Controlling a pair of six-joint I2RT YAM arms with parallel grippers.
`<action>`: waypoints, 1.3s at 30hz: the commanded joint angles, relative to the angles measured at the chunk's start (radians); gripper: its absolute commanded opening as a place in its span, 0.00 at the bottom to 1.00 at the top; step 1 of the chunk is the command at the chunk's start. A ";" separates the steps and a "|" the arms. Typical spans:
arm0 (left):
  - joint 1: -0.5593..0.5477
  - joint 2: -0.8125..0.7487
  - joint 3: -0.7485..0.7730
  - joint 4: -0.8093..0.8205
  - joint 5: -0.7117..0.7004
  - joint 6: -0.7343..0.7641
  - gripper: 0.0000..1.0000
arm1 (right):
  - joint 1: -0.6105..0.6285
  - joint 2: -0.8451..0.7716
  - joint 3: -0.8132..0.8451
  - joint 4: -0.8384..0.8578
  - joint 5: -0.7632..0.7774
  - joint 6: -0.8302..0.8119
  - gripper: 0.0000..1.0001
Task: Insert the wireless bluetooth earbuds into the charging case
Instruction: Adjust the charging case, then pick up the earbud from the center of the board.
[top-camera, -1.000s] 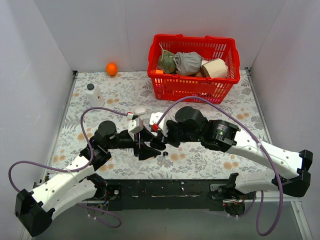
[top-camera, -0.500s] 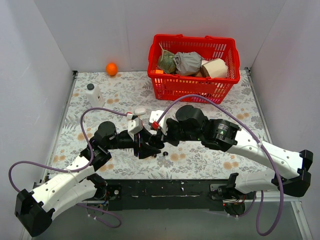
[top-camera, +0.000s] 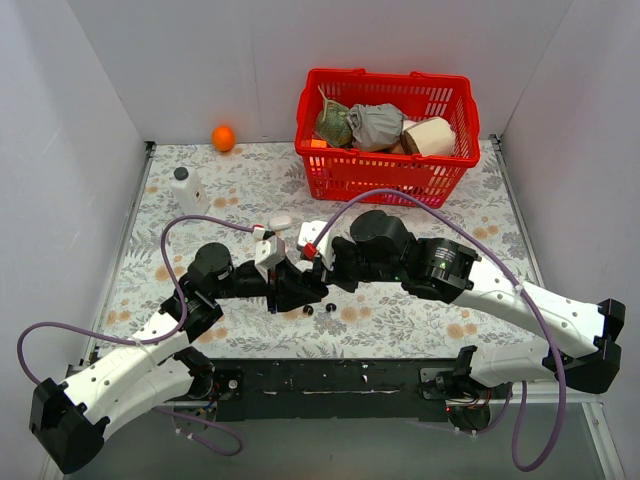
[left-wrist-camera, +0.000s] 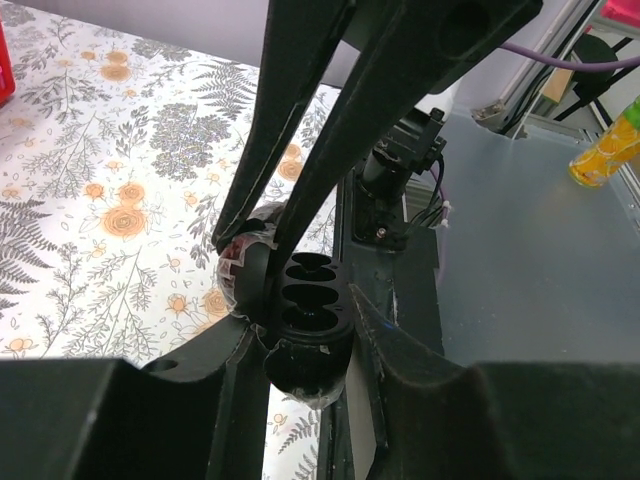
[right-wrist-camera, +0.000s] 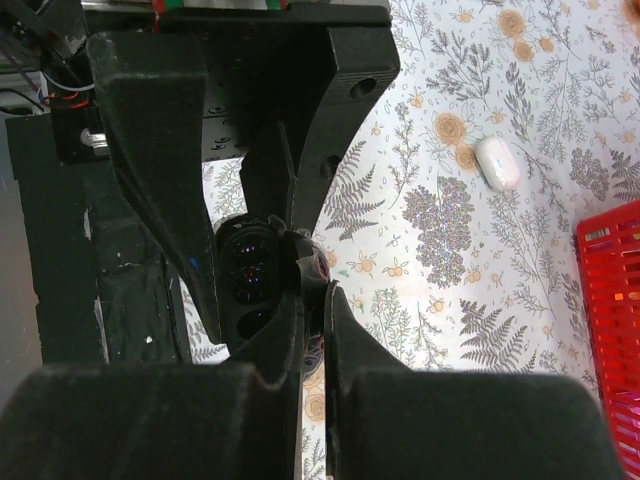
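- At the centre of the desk (top-camera: 400, 322), your left pincer (left-wrist-camera: 300, 335) is clenched on the black charging case (left-wrist-camera: 305, 295), whose dark sockets face your left wrist camera.
- From 3 o'clock, your right pincer (right-wrist-camera: 312, 285) is clenched on the case's raised lid.
- The two wireless bluetooth earbuds (top-camera: 326, 308) lie loose on the desk at 5 o'clock of the case, just beside it and touching neither pincer.
- A white pod (top-camera: 281, 222) lies at 12 o'clock of the pincers, and a red basket (top-camera: 385, 175) stands at 1 o'clock.
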 joint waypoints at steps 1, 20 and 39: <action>0.003 -0.020 -0.007 0.024 -0.007 0.003 0.00 | 0.009 -0.005 0.034 0.029 -0.002 0.009 0.01; 0.003 -0.311 -0.191 0.008 -0.363 -0.110 0.00 | -0.379 -0.147 -0.345 0.238 -0.097 0.449 0.55; 0.003 -0.482 -0.185 -0.137 -0.429 -0.149 0.00 | -0.275 0.162 -0.551 0.424 -0.070 0.436 0.51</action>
